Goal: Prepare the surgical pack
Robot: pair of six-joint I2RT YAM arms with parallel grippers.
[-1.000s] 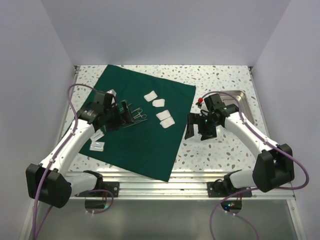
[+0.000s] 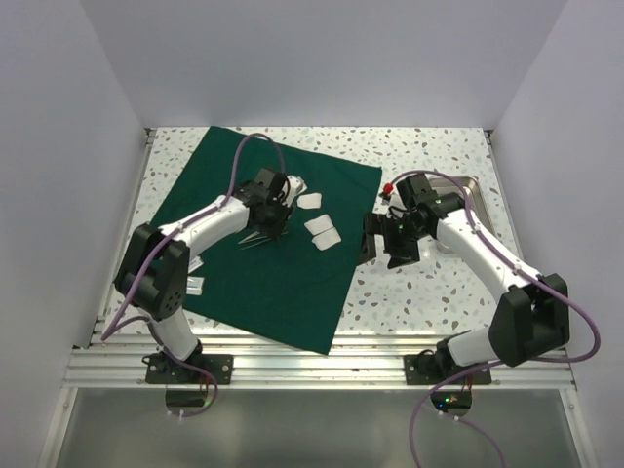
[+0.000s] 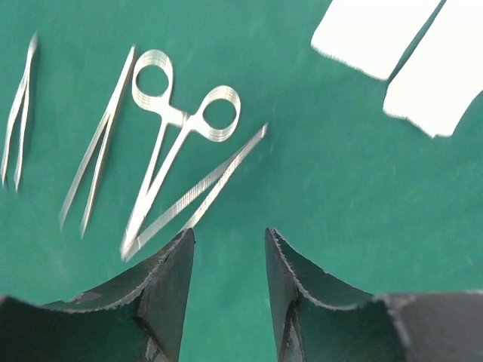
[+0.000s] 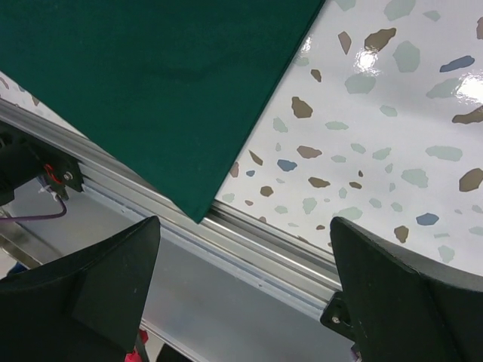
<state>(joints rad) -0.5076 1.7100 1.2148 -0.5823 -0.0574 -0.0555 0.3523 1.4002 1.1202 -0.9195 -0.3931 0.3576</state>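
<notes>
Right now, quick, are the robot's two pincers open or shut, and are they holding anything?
Left pincer: partly open, holding nothing, over the green cloth.
Right pincer: wide open, holding nothing.

White arms (image 2: 207, 222), black joints (image 2: 156, 275), purple cables (image 2: 237, 161)

Cloth (image 2: 283, 283) lies flat on the left half of the tabletop (image 2: 419, 156), its near corner at the front rail. On the cloth, the instruments (image 3: 181, 128) lie side by side, one pair of tweezers (image 3: 211, 181) rightmost, touching the tip end of the ring-handled forceps. Gauze pads (image 2: 322, 232) lie on the cloth to the right of the instruments. Steel tray (image 2: 471, 187) sits at the far right, well apart from the cloth. Left claw (image 3: 229, 241) is over the cloth, near the instruments. Right claw (image 4: 243, 222) is over bare tabletop, between cloth edge and tray.
</notes>
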